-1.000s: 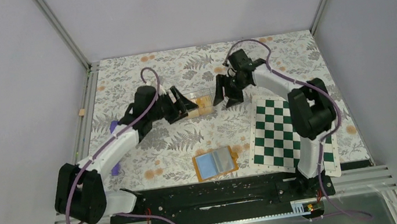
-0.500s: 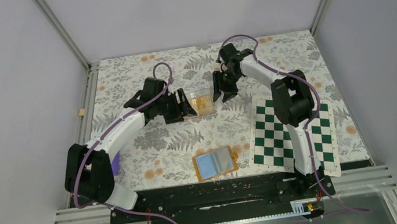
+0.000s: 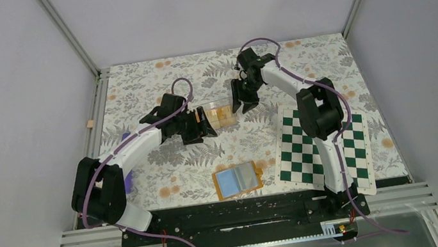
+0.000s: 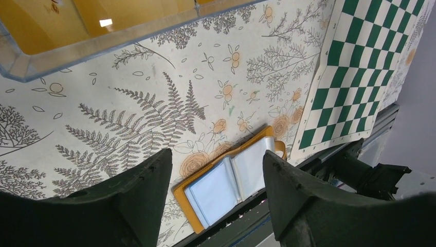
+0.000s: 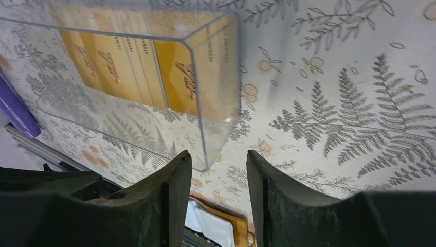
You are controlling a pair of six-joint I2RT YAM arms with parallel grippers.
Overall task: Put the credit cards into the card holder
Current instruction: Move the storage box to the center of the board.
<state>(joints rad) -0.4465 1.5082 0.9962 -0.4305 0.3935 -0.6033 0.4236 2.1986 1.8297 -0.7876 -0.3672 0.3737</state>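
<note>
Now right tool nearer clear box; left tool alongside; both apart, empty.

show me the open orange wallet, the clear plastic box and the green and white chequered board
open orange wallet (image 3: pixel 237 180): top view, on its light-blue inner pocket
clear plastic box (image 5: pixel 216 123): right wrist view, on its end wall
green-and-white chequered board (image 3: pixel 298 151): top view, on its bare left half

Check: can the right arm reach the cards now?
Probably not directly. The cards lie inside the clear box; the right gripper sits open at its corner, with the wall between. Whether the box top is open I cannot tell.
</note>
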